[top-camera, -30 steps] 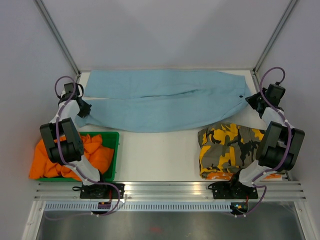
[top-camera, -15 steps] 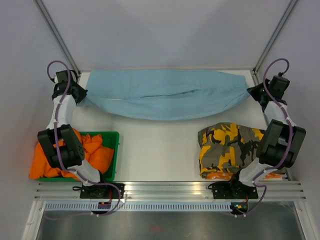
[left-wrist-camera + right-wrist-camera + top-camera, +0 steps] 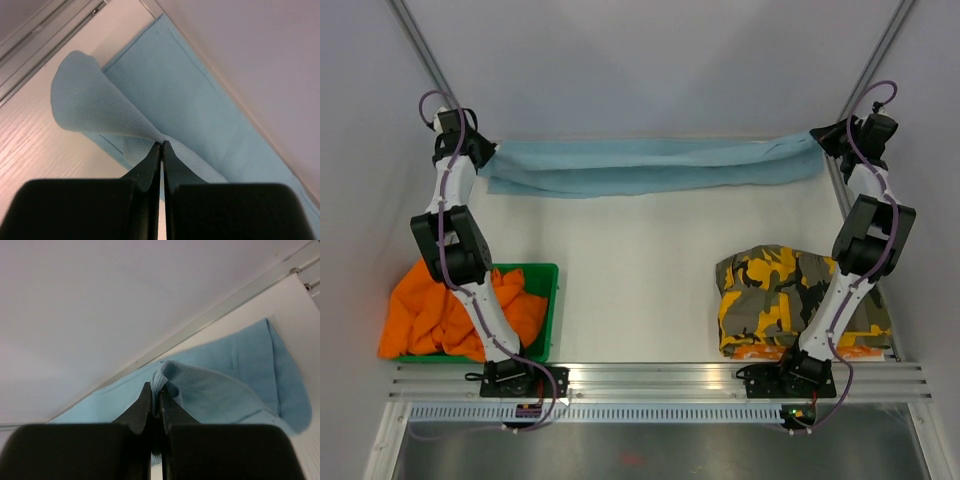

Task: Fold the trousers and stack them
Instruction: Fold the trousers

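Two ends of the plain light-blue soft cloth trousers (image 3: 640,168) are pinched. Your left hand (image 3: 161,145) is clenched on one and your right hand (image 3: 156,392) on the other, likely to keep the lengthwise fold taut. The trousers stretch as a narrow band along the white desk's (image 3: 640,260) far edge (fine ribbed weave, rolling softly at each pinch). Nearer you are folded yellow-black-grey camouflage trousers (image 3: 790,300) and crumpled bright orange trousers (image 3: 430,310) spilling from a green plastic bin (image 3: 548,272).

There are plain light-blue trousers (image 3: 650,168), yellow-black-grey camouflage trousers (image 3: 780,290), orange trousers (image 3: 425,315) and a green bin (image 3: 553,310).
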{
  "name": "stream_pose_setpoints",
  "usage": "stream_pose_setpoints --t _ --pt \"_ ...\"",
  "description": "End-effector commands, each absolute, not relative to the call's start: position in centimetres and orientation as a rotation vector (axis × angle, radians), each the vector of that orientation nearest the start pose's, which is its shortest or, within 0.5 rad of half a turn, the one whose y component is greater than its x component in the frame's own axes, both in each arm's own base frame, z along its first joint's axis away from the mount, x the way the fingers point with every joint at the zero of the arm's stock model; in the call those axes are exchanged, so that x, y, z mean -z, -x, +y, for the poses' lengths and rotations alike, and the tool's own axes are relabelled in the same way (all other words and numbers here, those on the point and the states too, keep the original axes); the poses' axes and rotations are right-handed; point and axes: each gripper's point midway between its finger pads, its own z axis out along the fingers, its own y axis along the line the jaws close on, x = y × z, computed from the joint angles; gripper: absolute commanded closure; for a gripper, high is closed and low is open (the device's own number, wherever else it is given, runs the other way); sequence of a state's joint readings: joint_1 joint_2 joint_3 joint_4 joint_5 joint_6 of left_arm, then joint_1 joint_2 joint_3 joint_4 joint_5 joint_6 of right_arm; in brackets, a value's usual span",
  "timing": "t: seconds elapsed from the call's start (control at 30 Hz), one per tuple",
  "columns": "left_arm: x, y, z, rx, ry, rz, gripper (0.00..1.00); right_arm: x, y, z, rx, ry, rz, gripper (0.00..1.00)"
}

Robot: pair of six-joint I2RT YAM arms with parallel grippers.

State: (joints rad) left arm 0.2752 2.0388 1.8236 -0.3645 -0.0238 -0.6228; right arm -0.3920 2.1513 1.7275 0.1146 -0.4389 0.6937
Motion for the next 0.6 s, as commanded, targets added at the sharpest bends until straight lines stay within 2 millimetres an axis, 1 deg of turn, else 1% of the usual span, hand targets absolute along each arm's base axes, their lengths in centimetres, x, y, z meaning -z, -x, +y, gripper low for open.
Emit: stream_pose_setpoints --t 0.0,0.03,0.07,0.1,0.13,0.17,0.2,0.23,0.27,0.3,0.33,0.37,0.4,0.43,0.47,0.5,0.53,0.57 --pt "-21.2 -59.7 14.7 0.194 0.95 1.808 0.98 -22.2 -63.8 -14.9 -0.64 -0.578 1.654 1.0" --pt "-20.9 -60.5 14.8 0.192 0.947 1.804 0.98 -20.6 -64.5 -14.1 -0.665 -0.561 1.688 1.0" --pt "-20.9 -61.0 14.6 0.185 0.944 1.799 0.98 -22.0 -65.2 -14.0 -0.659 -0.52 1.669 1.0" --pt "-21.7 -61.8 14.2 0.174 0.923 1.781 0.98 -21.5 -65.6 -13.9 -0.645 -0.497 1.682 1.0" --pt "-20.5 -62.4 14.1 0.163 0.926 1.797 0.98 -19.6 -66.2 -13.7 -0.631 -0.518 1.717 1.0" --pt "-20.2 -62.7 14.2 0.151 0.934 1.793 0.98 -20.2 -66.7 -13.7 -0.613 -0.501 1.708 1.0" --pt "-20.8 -63.4 13.7 0.156 0.929 1.778 0.98 -19.7 -67.0 -13.8 -0.588 -0.489 1.714 1.0" --pt "-19.4 -63.7 13.9 0.141 0.947 1.792 0.98 -18.4 -67.5 -13.7 -0.57 -0.5 1.729 1.0" --pt "-19.2 -63.7 14.2 0.113 0.981 1.776 0.98 -18.3 -67.8 -13.9 -0.554 -0.503 1.728 1.0" --pt "-18.9 -63.7 14.4 0.1 1.002 1.772 0.98 -17.1 -68.1 -13.8 -0.546 -0.51 1.741 1.0" --pt "-18.4 -63.7 14.5 0.093 1.021 1.772 0.98 -16.6 -68.3 -13.9 -0.54 -0.518 1.742 1.0" --pt "-18.0 -63.5 15.1 0.074 1.076 1.747 0.98 -16.7 -68.6 -14.3 -0.523 -0.528 1.728 1.0" --pt "-17.5 -63.3 15.3 0.062 1.102 1.75 0.98 -15.2 -68.9 -14.4 -0.521 -0.546 1.742 1.0" --pt "-17.2 -63.1 15.3 0.046 1.121 1.752 0.98 -15.4 -69.3 -14.4 -0.529 -0.55 1.727 1.0" --pt "-17.0 -62.7 15.9 0.006 1.171 1.724 0.98 -15.3 -69.5 -14.4 -0.535 -0.557 1.72 1.0" --pt "-16.6 -62.3 16.1 -0.017 1.188 1.726 0.98 -14.4 -69.8 -14.4 -0.539 -0.57 1.722 1.0" --pt "-16.5 -62.1 16.3 -0.029 1.2 1.718 0.98 -14.6 -70.0 -14.5 -0.543 -0.583 1.707 1.0" --pt "-16.4 -62.0 16.5 -0.04 1.209 1.712 0.98 -14.5 -70.2 -15.0 -0.521 -0.61 1.696 1.0"
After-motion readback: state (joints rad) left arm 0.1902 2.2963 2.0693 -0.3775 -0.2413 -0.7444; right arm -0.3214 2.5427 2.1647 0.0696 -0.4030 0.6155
